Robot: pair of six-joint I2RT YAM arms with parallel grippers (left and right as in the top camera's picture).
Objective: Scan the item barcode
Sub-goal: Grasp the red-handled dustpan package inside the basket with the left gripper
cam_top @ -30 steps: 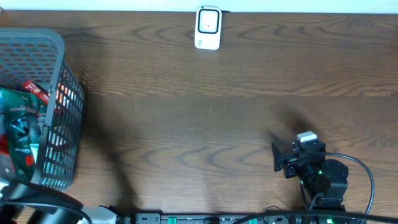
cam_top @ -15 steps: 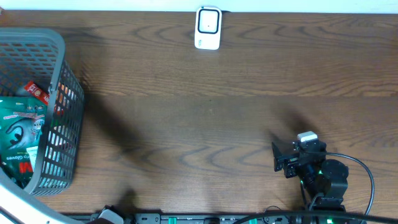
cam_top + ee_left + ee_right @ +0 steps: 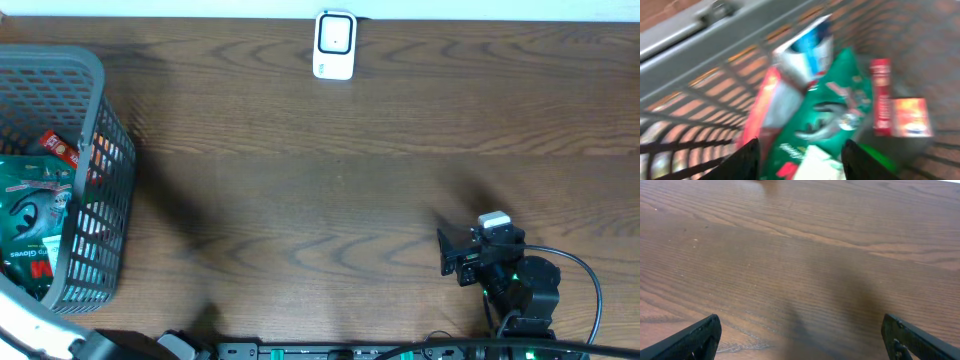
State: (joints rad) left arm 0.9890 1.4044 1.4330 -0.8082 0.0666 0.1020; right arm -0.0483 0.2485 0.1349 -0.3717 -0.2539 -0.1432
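A grey mesh basket point(image 3: 90, 150) at the table's left end holds several items. Among them are a green glove packet point(image 3: 30, 215), a red box point(image 3: 60, 148) and a white and blue pouch point(image 3: 807, 52). The blurred left wrist view looks down into the basket. My left gripper point(image 3: 802, 165) hangs open well above the green packet point(image 3: 835, 110), with nothing held between its fingers point(image 3: 747, 160). A white barcode scanner point(image 3: 334, 45) stands at the far middle edge. My right gripper point(image 3: 455, 255) is wide open and empty over bare wood point(image 3: 802, 340).
My left arm's white link point(image 3: 30, 335) crosses the bottom left corner beside the basket. The basket's wall point(image 3: 700, 65) rises close on the left of my left gripper. Brown tabletop point(image 3: 320, 200) lies between the basket, the scanner and my right arm.
My left arm has moved up, and its gripper has opened partway. The right arm has not moved.
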